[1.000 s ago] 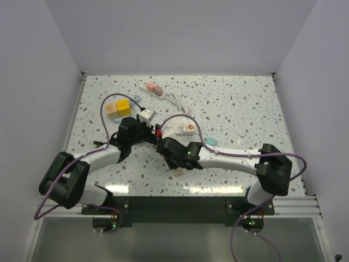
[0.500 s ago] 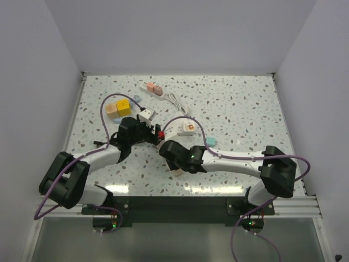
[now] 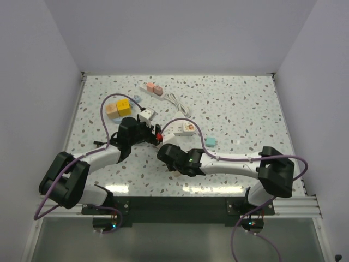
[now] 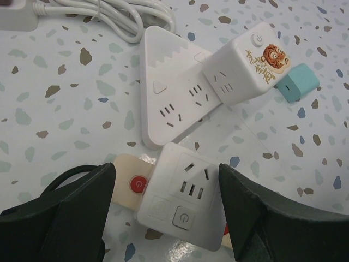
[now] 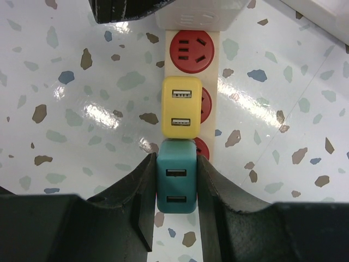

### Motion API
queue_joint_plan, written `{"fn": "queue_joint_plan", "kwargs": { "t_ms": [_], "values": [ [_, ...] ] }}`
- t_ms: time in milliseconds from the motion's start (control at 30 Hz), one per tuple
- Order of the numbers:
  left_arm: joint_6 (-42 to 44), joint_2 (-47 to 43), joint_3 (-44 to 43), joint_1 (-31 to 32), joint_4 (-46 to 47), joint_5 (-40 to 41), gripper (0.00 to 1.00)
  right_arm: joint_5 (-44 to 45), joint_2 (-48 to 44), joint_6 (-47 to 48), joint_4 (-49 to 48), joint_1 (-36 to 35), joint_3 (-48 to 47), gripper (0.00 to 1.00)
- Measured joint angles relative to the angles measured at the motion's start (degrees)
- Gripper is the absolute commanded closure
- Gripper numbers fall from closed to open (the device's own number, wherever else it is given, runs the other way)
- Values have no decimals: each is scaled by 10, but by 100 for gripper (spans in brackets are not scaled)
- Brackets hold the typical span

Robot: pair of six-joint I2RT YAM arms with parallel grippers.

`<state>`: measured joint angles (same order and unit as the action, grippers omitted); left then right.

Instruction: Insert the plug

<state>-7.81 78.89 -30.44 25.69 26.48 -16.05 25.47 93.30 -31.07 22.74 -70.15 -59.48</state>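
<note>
The teal plug (image 5: 175, 183) is gripped between the closed fingers of the right gripper (image 5: 176, 169). It is held over the third red socket of the cream power strip (image 5: 215, 65), just beside the yellow plug (image 5: 181, 109) seated in the middle socket. Whether its prongs are in cannot be told. The first red socket is left bare. The strip is found slightly left of the middle of the table (image 3: 245, 103). Its far end is clamped by the left gripper (image 4: 166, 180): one finger is pressed by the red switch (image 4: 138, 184), the other against the white adapter (image 4: 182, 196) mounted there. A triangular white socket (image 4: 169, 87) is seen just beyond, toward the far edge.
</note>
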Motion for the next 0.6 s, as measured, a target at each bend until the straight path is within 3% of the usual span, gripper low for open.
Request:
{"fn": "queue_joint_plan", "kwargs": {
  "t_ms": [600],
  "values": [
    [0,0,0,0,-1,-6,19,52,-20,-36,-81,-24,62,100]
  ]
}}
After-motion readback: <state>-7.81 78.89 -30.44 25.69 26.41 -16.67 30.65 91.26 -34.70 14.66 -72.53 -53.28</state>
